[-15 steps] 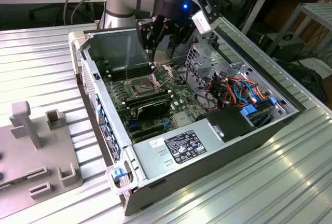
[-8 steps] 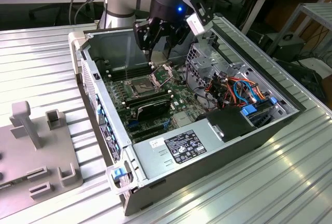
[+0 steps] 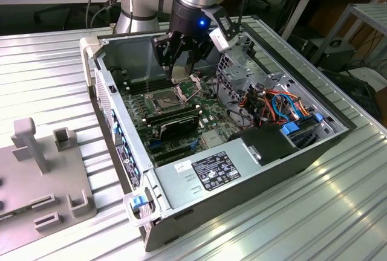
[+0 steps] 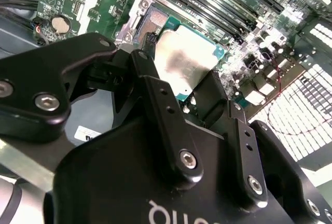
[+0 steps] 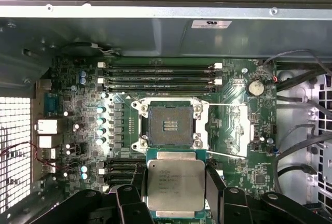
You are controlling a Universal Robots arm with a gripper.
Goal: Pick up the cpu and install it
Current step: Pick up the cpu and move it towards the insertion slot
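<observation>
My gripper point(image 5: 174, 195) is shut on the cpu point(image 5: 175, 185), a flat square chip with a silvery-grey metal top, clamped by its two side edges between black fingers point(image 5: 214, 185). It hangs level just beside the open, empty socket point(image 5: 168, 126) on the green motherboard, apart from it. The socket's metal frame point(image 5: 236, 130) is swung open to one side. The second wrist view shows the same cpu point(image 4: 184, 63) in the gripper point(image 4: 181, 81). In the exterior view, the gripper point(image 3: 181, 70) reaches down into the open computer case, a little above the socket point(image 3: 172, 98).
Memory slots point(image 5: 158, 76) run along the socket's far side, below the case wall point(image 5: 155, 32). A black card point(image 3: 172, 122), a grey power supply point(image 3: 217, 167) and coloured cables point(image 3: 272, 104) crowd the case. A grey fixture point(image 3: 42, 176) stands on the ribbed table at the exterior view's left.
</observation>
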